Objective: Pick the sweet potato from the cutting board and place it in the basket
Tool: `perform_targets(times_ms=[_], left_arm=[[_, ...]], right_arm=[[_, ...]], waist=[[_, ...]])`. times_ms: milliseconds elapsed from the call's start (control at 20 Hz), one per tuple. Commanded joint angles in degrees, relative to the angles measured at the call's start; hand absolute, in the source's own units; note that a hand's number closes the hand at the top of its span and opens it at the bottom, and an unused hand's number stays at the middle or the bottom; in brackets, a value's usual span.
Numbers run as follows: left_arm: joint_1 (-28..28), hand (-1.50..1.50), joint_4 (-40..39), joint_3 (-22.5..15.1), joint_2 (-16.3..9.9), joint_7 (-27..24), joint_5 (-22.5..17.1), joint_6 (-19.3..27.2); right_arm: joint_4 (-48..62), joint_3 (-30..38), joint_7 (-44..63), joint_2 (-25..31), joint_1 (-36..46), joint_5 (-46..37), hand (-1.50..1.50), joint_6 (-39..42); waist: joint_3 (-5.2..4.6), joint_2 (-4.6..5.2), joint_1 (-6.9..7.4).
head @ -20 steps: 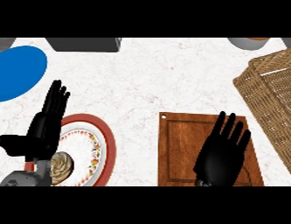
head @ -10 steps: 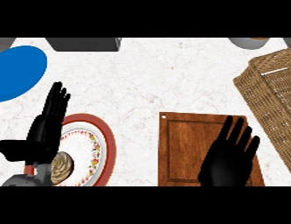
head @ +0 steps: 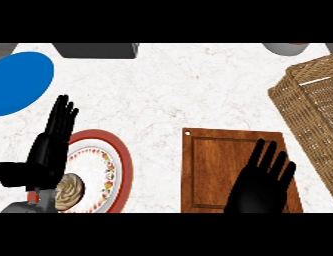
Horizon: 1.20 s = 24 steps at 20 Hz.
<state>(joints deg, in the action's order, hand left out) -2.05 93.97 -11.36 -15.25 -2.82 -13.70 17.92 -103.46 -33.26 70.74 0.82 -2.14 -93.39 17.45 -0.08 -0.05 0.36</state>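
Flat, right hand (head: 259, 189) above cutting board (head: 213, 165).

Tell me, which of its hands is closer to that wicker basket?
The right. The right hand lies open over the cutting board, just beside the wicker basket. The left hand rests open far across the counter, over the red-rimmed plate.

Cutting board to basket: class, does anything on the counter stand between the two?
Nothing visible does: only white counter lies between the cutting board and the basket. The right hand hovers open over the board's lower right; no sweet potato shows.
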Motion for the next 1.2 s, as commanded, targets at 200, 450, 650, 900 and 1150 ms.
perform_targets(times_ms=[200, 450, 650, 900, 1150], left_arm=[[-0.80, 0.00, 0.76, 0.62, -0.27, 1.11, -0.10, -0.50], [1.33, 0.00, 0.74, -0.02, 1.25, -0.62, 0.89, 0.38], [0.16, 0.00, -1.39, 1.26, 0.27, -1.12, 0.25, -1.53], [0.01, 0.00, 0.07, 0.50, 0.71, 0.36, 1.48, -0.34], [0.79, 0.00, -0.98, 0.92, 0.96, -0.60, 0.35, -2.24]], right_arm=[[1.75, -0.36, 14.45, -0.78, 0.98, -2.36, -1.50, 4.70], [4.29, 1.19, 14.45, -0.78, 2.06, -0.13, -1.50, 1.28], [6.34, 1.55, 14.45, -0.78, 1.22, -0.57, -1.50, 0.03], [5.80, 2.32, 14.45, -0.77, 0.48, -0.22, -1.50, 1.48], [6.59, 5.25, 14.45, -0.77, 1.67, 2.91, -1.50, 0.74]], waist=[[0.03, 0.05, -0.34], [0.07, 0.13, 0.07], [0.07, 0.23, -0.19], [0.08, 0.11, -0.18], [0.05, 0.18, -0.12]])
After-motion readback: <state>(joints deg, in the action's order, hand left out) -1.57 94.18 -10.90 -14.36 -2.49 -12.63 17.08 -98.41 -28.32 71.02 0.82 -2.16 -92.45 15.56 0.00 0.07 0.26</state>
